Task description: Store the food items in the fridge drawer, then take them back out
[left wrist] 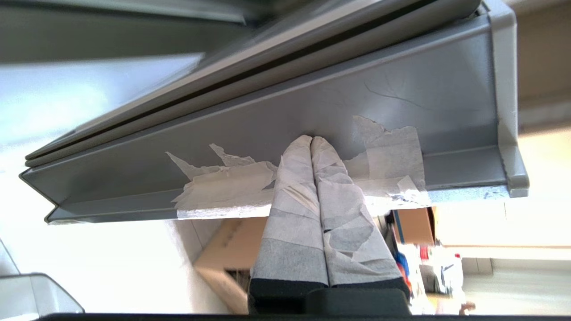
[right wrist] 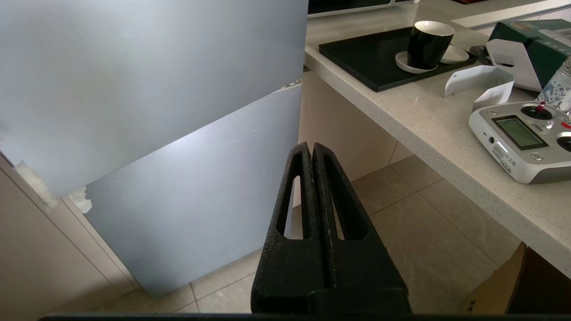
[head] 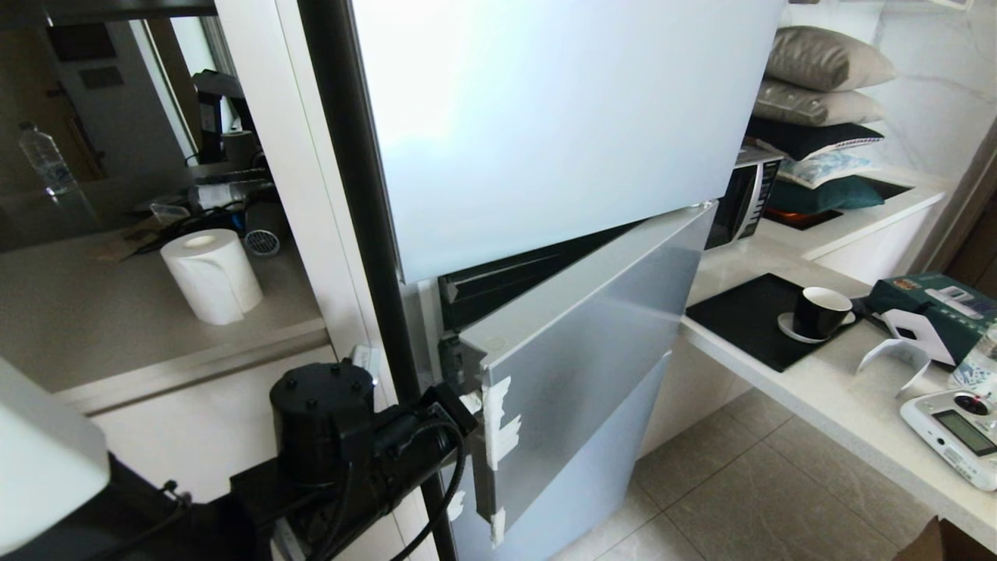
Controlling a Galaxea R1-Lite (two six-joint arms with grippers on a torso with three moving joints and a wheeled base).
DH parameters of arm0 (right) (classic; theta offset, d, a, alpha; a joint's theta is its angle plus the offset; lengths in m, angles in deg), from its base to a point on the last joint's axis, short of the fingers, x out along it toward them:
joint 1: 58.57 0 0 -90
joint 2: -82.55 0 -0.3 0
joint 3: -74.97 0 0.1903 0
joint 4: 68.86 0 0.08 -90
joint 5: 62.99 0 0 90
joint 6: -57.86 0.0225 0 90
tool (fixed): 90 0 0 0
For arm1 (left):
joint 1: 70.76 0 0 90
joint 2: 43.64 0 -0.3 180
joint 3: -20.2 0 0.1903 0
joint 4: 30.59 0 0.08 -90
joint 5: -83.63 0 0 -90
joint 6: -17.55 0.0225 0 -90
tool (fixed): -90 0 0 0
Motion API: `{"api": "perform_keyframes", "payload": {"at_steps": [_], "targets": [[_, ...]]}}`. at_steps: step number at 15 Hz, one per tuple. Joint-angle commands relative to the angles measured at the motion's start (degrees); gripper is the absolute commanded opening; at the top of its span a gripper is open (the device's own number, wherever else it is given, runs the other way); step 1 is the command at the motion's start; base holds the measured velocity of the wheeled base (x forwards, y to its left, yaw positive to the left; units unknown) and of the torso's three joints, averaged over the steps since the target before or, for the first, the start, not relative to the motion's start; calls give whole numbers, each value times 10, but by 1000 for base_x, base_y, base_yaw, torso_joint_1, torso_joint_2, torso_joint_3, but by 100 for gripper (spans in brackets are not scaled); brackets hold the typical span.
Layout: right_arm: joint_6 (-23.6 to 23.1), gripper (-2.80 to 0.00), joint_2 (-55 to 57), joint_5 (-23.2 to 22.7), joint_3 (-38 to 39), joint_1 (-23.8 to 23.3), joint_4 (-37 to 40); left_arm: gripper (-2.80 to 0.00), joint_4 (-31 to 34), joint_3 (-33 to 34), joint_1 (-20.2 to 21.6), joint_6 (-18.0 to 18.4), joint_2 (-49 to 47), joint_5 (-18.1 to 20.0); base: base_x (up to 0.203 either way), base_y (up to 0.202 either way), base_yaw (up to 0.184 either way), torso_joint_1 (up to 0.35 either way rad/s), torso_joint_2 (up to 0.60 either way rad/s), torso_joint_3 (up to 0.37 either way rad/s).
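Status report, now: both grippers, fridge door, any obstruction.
Left gripper shut, tips against the taped edge of the middle fridge door, door ajar. Right gripper shut, idle, above the floor. Food items, drawer not in view.

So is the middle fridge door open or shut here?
Partly open: the middle fridge door swings out, dark gap above, with the left gripper pressed shut against its taped edge.

Left claw (left wrist: pixel 311 141) reaches forward with taped fingers pressed together; right claw (right wrist: pixel 311 149) hangs closed.
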Motion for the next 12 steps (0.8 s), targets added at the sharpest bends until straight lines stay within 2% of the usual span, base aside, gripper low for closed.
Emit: {"api": "perform_keyframes", "payload": {"at_steps": [1, 5, 7, 10, 12], "targets": [[0, -280, 0, 0, 0, 0, 0, -280, -6, 8, -20, -3, 0, 0, 0, 0, 0, 0, 0, 0], [0, -280, 0, 0, 0, 0, 0, -280, -6, 25, -68, -2, 1, 36, 0, 0, 0, 0, 0, 0], [0, -280, 0, 0, 0, 0, 0, -280, -5, 27, -91, 1, 10, 39, 0, 0, 0, 0, 0, 0], [0, -280, 0, 0, 0, 0, 0, -280, -5, 42, -125, 27, 37, 43, 0, 0, 0, 0, 0, 0], [0, -280, 0, 0, 0, 0, 0, -280, -5, 58, -139, 36, 62, 62, 0, 0, 0, 0, 0, 0]]}}
